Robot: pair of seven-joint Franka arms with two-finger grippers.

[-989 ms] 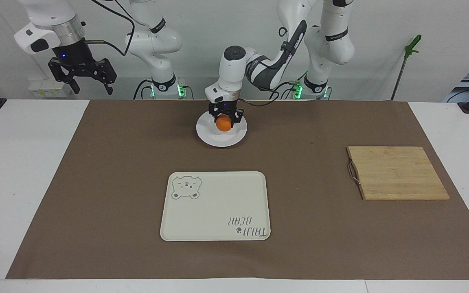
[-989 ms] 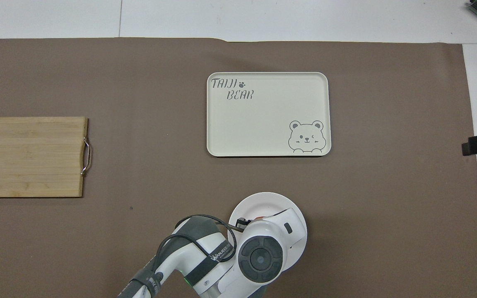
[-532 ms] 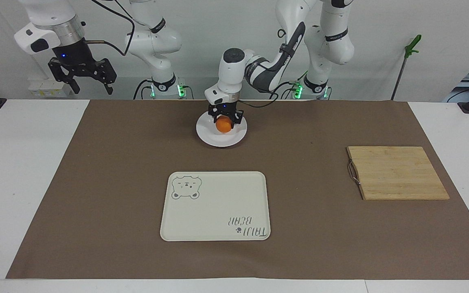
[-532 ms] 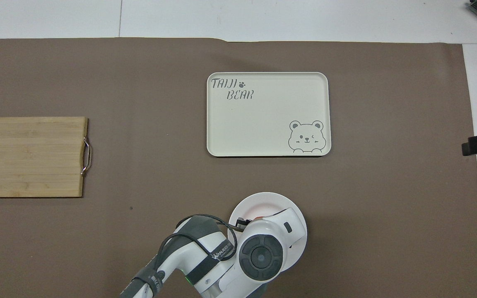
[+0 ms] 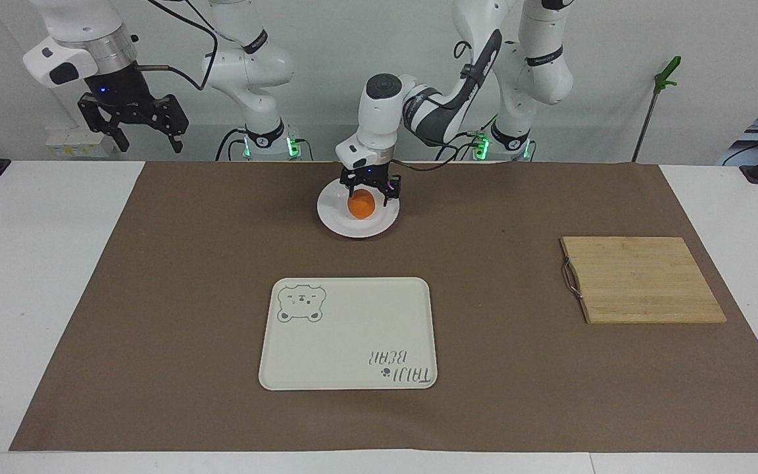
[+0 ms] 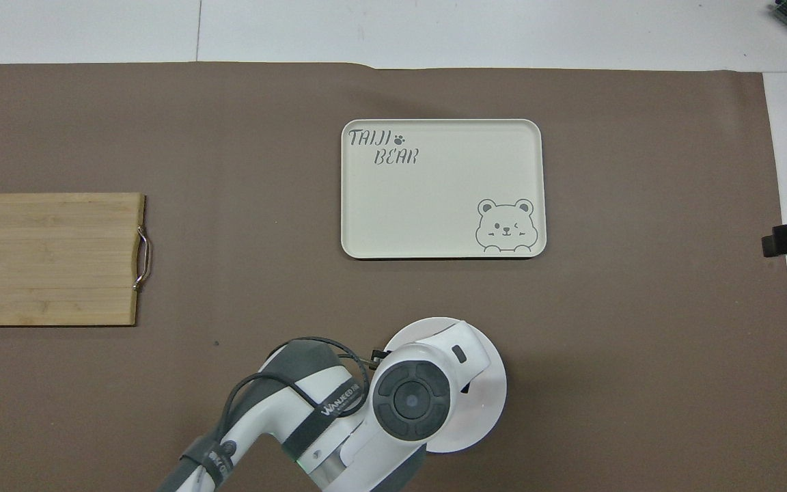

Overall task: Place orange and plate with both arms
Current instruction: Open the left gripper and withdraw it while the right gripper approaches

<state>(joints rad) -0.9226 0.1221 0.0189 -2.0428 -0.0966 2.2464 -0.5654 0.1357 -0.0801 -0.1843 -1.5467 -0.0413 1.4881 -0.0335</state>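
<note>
The orange sits on the white plate, which lies on the brown mat close to the robots. My left gripper hangs right over the orange. It is open, with one finger on each side of the fruit's top. In the overhead view the left arm's wrist hides the orange and the gripper, and only part of the plate shows. My right gripper waits open and empty, high over the table's edge at the right arm's end.
A cream tray with a bear drawing lies farther from the robots than the plate. A wooden cutting board with a metal handle lies toward the left arm's end.
My left gripper has opened and let go of the orange, which now rests on the plate. The left wrist has risen a little. The right arm has not moved.
</note>
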